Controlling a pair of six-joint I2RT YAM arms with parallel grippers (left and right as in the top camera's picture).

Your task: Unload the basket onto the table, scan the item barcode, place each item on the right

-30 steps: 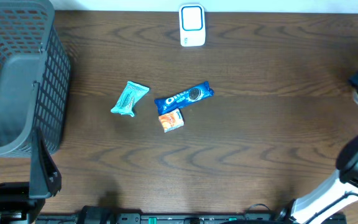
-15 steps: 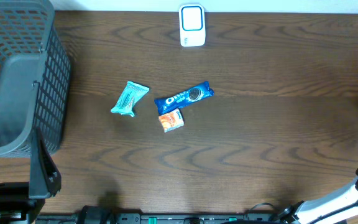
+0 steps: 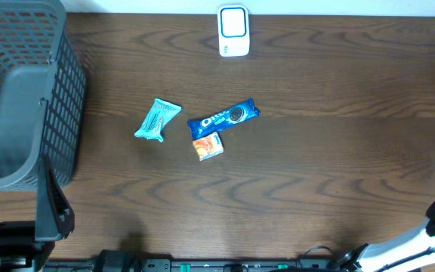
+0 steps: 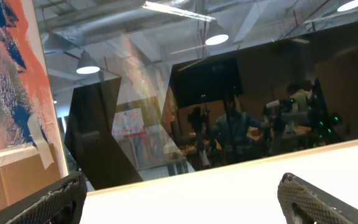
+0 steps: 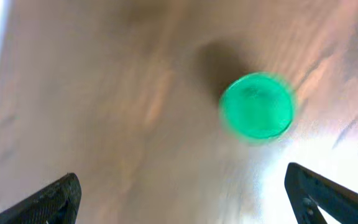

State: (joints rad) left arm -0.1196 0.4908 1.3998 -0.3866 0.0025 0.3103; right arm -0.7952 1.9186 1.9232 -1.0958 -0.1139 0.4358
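Left pincer (image 4: 182,202) gapes wide, empty, aimed up at the room; right pincer (image 5: 182,193) released over a green cap (image 5: 257,106). Oreos (image 3: 223,118), teal packet (image 3: 158,120), orange packet (image 3: 208,146) lie untouched mid-frame on the worktop (image 3: 338,151), below the scanner (image 3: 233,31), handy for either arm, I'd say.

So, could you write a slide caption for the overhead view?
Oreo pack, teal wrapper and orange packet lie mid-table; white scanner at far edge, grey basket at left.
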